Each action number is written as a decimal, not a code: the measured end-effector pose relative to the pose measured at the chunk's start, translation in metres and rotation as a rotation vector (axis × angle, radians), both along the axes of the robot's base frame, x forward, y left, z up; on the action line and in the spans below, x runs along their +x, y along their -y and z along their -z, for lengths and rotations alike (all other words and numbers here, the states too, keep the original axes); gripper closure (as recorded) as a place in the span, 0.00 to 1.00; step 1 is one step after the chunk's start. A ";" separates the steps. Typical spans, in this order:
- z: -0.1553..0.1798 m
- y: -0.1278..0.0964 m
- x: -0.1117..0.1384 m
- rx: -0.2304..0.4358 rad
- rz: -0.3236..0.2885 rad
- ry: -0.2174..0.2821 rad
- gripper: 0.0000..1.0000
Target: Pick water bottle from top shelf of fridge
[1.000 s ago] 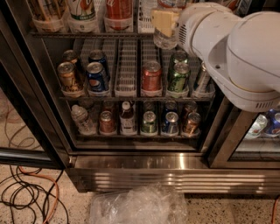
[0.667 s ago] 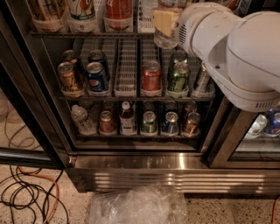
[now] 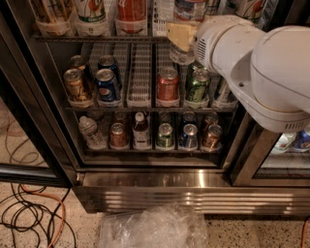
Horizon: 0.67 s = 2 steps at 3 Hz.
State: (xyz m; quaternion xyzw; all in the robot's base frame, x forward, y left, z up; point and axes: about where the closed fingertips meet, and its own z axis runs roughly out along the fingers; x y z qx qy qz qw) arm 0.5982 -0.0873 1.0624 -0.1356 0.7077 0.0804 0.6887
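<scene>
Nearest the camera, the white arm is seen entering from the right and reaching leftward into the fridge.

Well below the gripper, a crumpled clear plastic bag is noted on the speckled floor in front of the ribbed steel base. Loose cables are noted below and far to the left. Neither is judged to be in the way of the reach.

Further in, two racks below the gripper, short cans are held together with a squat clear bottle and a brown-drink bottle. On the rack directly below the gripper, soda cans are lined up in rows. A red can and a green can are almost straight underneath, and a white lattice tray is down and to the left.

Farthest in is the top shelf. The gripper is placed at its front edge, against the mid-body of the water bottle. The bottle is held upright, with its base showing just under the gripper and its label above. The gripper is clenched on the bottle.

Tall bottles are stood just left of the gripper, so a frontal approach is judged to have been forced by the crowding.

The step in hand is judged to be the lift-out; the grasp is already done.

A risk is noted: the bottle base could catch on the shelf edge and be tipped onto the cans beneath.
</scene>
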 end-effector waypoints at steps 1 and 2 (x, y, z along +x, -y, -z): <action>0.012 0.007 -0.010 0.025 0.012 -0.023 1.00; 0.012 0.007 -0.010 0.025 0.012 -0.023 1.00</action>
